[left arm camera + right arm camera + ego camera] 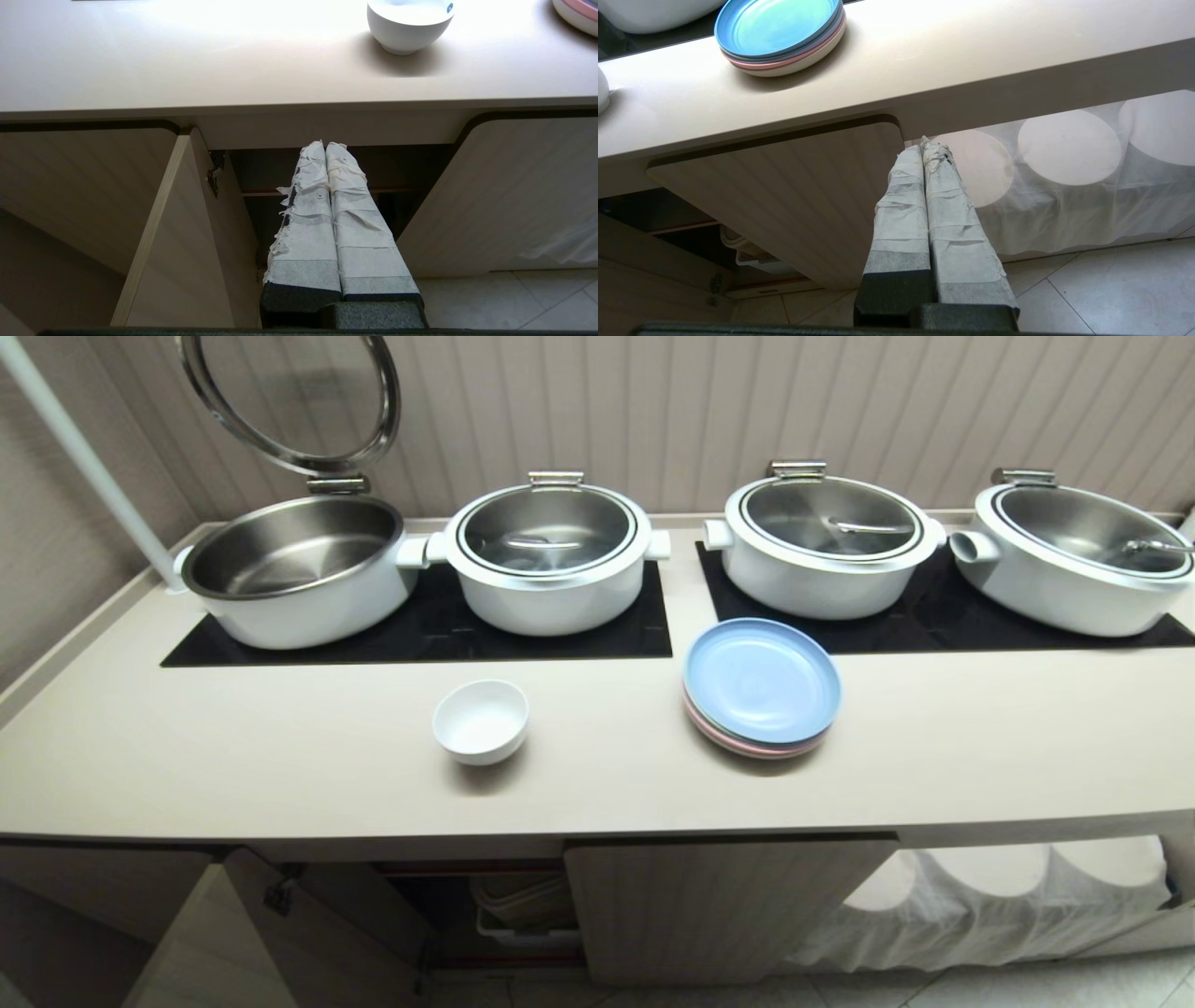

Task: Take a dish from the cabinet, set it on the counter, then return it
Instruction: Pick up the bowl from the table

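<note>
The dish [480, 720] [409, 23], a small white bowl, stands upright on the pale beige counter [280, 747] [187, 56] [971, 60], near the middle and apart from both grippers. Below it the cabinet [719, 905] has its left door [233, 933] [182, 242] swung open, showing a dark inside with a red-edged shelf [266, 192]. My left gripper [324, 145] is shut and empty, low in front of that opening. Further right, my right gripper [923, 145] hangs shut and empty before the closed ribbed door [794, 196]. Neither arm shows in the head view.
A stack of blue and pink plates [762, 688] [782, 35] sits right of the bowl. Several white pots [546, 555] stand on black hobs [429, 635] at the back; the leftmost pot's lid [289, 401] is raised. A white cloth [990, 905] [1064, 186] hangs under the counter's right end.
</note>
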Controlling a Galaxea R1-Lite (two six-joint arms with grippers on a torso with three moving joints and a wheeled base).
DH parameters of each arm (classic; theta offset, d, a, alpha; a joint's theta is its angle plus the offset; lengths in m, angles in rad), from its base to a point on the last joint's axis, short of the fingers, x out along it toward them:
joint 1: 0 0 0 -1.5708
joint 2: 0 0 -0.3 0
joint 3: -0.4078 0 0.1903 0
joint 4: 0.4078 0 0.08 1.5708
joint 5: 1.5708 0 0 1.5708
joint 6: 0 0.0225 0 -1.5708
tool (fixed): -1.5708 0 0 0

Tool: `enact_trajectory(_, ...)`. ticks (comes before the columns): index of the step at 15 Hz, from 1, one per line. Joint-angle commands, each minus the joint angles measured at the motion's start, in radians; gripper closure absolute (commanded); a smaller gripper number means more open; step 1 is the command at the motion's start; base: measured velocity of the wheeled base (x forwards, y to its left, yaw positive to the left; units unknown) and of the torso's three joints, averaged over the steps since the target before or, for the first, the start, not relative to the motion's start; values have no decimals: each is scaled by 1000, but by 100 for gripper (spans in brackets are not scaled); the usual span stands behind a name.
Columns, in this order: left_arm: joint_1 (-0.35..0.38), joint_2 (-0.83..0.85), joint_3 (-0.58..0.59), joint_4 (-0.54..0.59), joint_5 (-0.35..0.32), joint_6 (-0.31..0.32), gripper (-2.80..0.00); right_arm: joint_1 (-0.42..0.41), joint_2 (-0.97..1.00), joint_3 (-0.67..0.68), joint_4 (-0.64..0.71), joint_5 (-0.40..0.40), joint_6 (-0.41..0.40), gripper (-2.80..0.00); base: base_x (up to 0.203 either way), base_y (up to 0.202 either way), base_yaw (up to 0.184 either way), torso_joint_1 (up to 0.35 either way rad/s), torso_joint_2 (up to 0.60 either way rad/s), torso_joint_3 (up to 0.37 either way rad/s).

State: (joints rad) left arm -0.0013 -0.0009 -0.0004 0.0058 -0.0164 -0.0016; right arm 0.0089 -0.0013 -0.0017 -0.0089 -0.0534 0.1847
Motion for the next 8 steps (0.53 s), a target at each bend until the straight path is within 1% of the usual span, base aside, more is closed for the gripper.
enact_trajectory(1,0,1,-3,5,-2,5,0,0,1,0,0,0,1,0,0,0,0,0,0,0)
enact_trajectory(8,0,1,-15,4,-4,11,0,0,1,0,0,0,1,0,0,0,0,0,0,0)
